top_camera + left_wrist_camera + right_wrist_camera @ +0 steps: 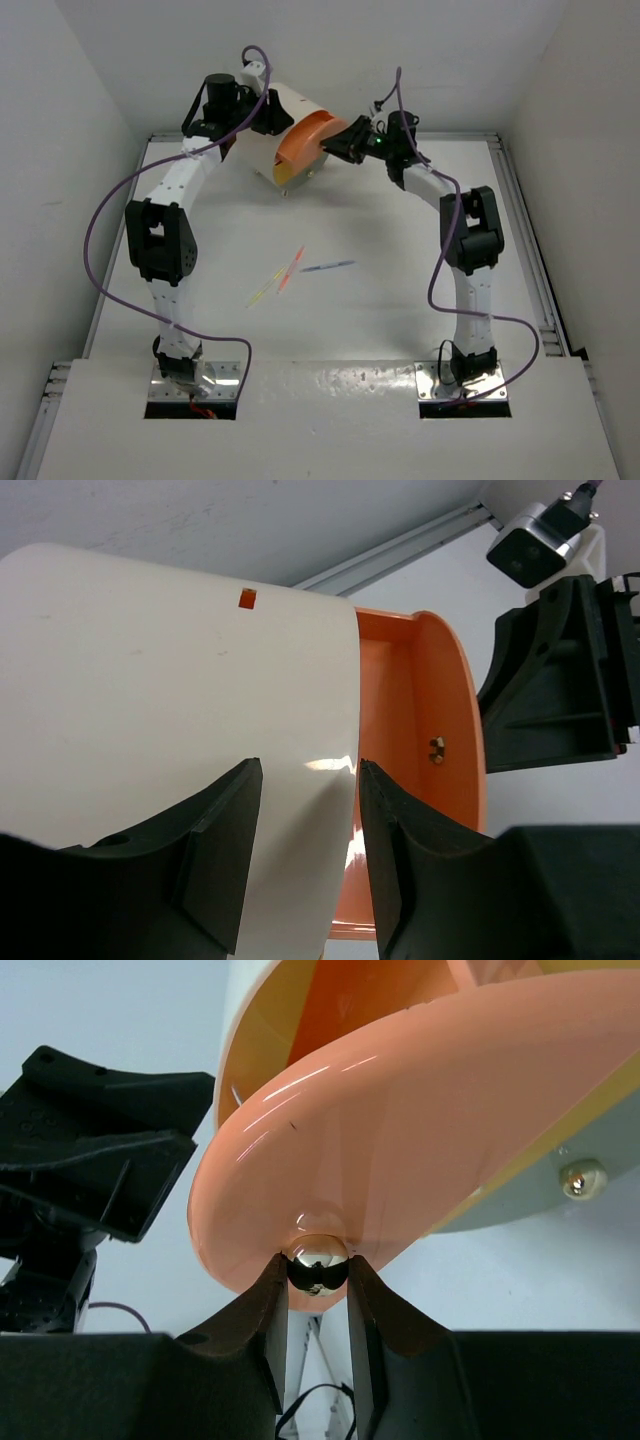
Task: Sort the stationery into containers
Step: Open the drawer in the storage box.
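Right gripper (317, 1272): clamped on the small shiny metal knob (317, 1258) of the pink-peach curved drawer front (400, 1130), one finger on each side of the ball. That drawer (308, 140) is pulled partway out of the cream-white round cabinet (288, 112), which sits at the far side of the white bench (400, 330). Orange inner walls are exposed, and nothing inside that I can see from my left wrist view. A yellow-orange edge (545, 1150) shows just behind the peach front; I can't tell if it is the second drawer.

Left gripper (305, 855): jaws apart, sitting against the cabinet's smooth cream shell just behind the opened drawer. The shell fills the gap between my fingers (215, 865). I can't tell whether the pads actually touch it.

Stationery is all on the bench, mid-field between my two arms and well short of the cabinet:
- thin pink pen (291, 268), lying diagonally
- thin yellow pen (262, 291), just left of the pink one, with ends meeting or overlapping; too small to tell
- thin blue pen (328, 266), just right of the pink one, near but apart, almost level
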`<state>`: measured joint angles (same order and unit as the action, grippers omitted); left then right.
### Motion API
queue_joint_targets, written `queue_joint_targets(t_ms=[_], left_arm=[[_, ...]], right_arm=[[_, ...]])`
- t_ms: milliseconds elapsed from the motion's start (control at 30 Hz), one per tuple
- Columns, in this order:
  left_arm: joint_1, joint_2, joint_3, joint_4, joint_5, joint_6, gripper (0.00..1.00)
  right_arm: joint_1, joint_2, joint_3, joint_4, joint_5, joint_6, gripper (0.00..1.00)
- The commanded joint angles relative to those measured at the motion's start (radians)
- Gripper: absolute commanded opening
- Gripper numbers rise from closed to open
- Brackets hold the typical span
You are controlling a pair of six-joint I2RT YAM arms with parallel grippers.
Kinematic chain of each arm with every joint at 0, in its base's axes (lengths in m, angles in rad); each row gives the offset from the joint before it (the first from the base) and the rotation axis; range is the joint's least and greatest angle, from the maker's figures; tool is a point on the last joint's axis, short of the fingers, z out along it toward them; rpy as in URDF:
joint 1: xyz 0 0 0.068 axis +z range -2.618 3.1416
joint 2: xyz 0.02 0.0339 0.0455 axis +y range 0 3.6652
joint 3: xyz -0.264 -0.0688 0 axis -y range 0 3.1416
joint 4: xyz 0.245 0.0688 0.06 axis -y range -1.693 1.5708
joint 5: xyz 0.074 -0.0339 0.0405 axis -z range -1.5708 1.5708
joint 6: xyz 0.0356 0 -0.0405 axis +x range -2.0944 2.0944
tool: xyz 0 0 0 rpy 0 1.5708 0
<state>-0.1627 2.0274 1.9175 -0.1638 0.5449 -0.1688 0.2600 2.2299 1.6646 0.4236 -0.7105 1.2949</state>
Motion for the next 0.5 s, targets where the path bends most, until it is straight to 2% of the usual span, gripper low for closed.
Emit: queue_joint_targets(t_ms=[0,367,433,467], left_arm=[[0.005,0.019,0.020,-0.066,-0.003,0.002,0.50],[0.005,0.014,0.025,-0.065,0.000,-0.001,0.50],[0.003,0.013,0.023,-0.065,0.000,-0.001,0.50],[0.002,0.013,0.023,-0.065,0.000,0.002,0.50]], right_arm=[[-0.018,-0.099,-0.037,0.061,-0.038,-0.005,0.01],[-0.034,-0.184,-0.158,0.047,-0.067,-0.025,0.03],[-0.033,-0.190,-0.173,0.040,-0.069,-0.029,0.06],[-0.034,-0.191,-0.175,0.035,-0.069,-0.038,0.14]])
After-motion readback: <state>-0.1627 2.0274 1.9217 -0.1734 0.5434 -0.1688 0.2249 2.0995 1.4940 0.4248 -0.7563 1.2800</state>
